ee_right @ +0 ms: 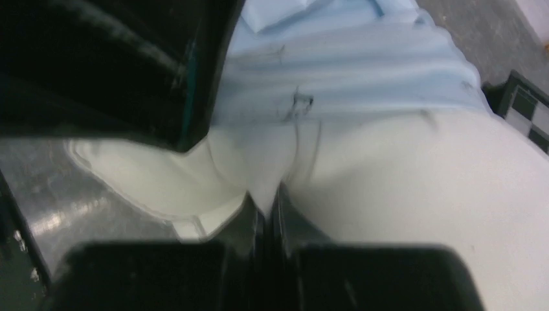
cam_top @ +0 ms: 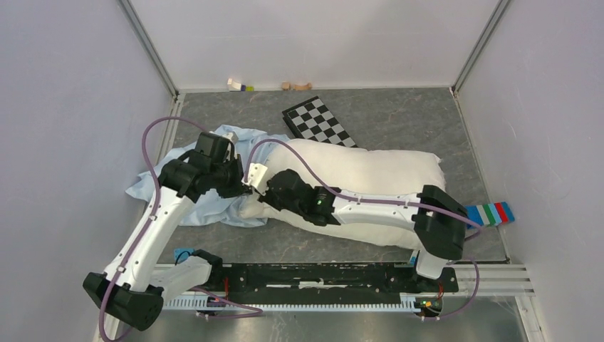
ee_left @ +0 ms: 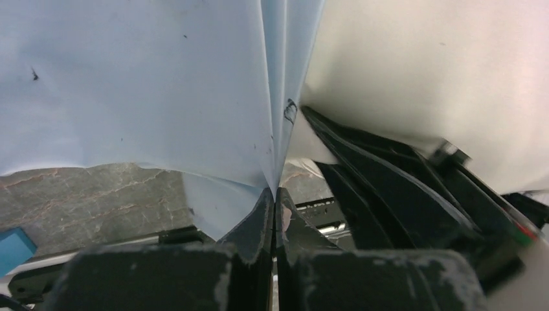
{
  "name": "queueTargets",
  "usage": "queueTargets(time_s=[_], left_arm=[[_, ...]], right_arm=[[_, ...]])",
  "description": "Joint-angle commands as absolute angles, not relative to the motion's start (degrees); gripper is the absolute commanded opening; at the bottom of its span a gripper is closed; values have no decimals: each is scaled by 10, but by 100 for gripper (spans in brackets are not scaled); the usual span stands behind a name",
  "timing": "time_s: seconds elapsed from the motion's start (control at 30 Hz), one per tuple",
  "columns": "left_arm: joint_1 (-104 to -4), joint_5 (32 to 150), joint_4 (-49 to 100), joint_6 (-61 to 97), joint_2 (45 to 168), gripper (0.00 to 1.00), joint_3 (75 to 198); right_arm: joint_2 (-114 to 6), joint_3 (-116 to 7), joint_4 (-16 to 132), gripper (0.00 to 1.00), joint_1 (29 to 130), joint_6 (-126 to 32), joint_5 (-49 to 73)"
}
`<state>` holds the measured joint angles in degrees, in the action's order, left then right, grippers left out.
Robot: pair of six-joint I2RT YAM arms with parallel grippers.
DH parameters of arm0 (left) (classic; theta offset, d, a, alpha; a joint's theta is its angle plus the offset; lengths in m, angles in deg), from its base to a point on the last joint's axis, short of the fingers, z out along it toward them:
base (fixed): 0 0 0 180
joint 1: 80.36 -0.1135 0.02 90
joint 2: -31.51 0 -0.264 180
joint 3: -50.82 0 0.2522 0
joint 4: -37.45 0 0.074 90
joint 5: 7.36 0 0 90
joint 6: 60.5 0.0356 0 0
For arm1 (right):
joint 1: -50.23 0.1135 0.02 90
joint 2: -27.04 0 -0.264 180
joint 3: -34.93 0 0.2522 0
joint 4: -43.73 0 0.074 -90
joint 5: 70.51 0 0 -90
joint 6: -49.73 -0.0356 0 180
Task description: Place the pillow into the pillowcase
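The cream-white pillow (cam_top: 370, 174) lies across the middle of the table, its left end against the light-blue pillowcase (cam_top: 153, 187). My left gripper (cam_top: 241, 182) is shut on a fold of the pillowcase (ee_left: 162, 84), which rises from between its fingertips in the left wrist view. My right gripper (cam_top: 265, 191) is shut on a pinch of the pillow's fabric (ee_right: 401, 175) near its left end. In the right wrist view the pillowcase (ee_right: 336, 58) lies just beyond the pillow's end. The two grippers are close together.
A black-and-white checkerboard panel (cam_top: 318, 122) lies behind the pillow. Small blocks (cam_top: 239, 85) sit at the back wall. A striped coloured strip (cam_top: 491, 212) lies at the right edge. White walls enclose the table.
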<state>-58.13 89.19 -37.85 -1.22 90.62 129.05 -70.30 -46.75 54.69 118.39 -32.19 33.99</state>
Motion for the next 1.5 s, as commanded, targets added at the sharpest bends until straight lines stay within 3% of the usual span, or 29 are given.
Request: queueTargets(time_s=[0.0, 0.27, 0.6, 0.8, 0.97, 1.17, 1.2, 1.3, 1.33, 1.47], left_arm=[[-579, 980, -495, 16, 888, 2, 1360], [-579, 969, -549, -45, 861, 2, 1441], [-579, 961, -490, -90, 833, 2, 1298], [-578, 1046, -456, -126, 835, 2, 1304], [-574, 1156, -352, -267, 828, 2, 1390], [-575, 1081, -276, -299, 853, 2, 1340], [-576, 1070, -251, -298, 856, 2, 1308], [-576, 1038, -195, -287, 868, 2, 1243], [-576, 1029, -185, -283, 875, 2, 1230], [-576, 1019, -146, -253, 894, 2, 1196]], right_arm=[[-758, -515, 551, 0, 1148, -421, 406], [-760, -456, 485, 0, 1134, -502, 405], [-607, -408, 421, 0, 1126, -545, 442], [-655, -472, 433, 0, 1128, -544, 434], [-701, -396, 345, 0, 1137, -590, 397], [-658, -289, 277, 0, 1159, -635, 359], [-641, -278, 279, 4, 1159, -639, 354], [-590, -254, 303, 50, 1159, -640, 355], [-570, -250, 317, 60, 1159, -640, 363], [-515, -265, 395, 73, 1159, -632, 411]])
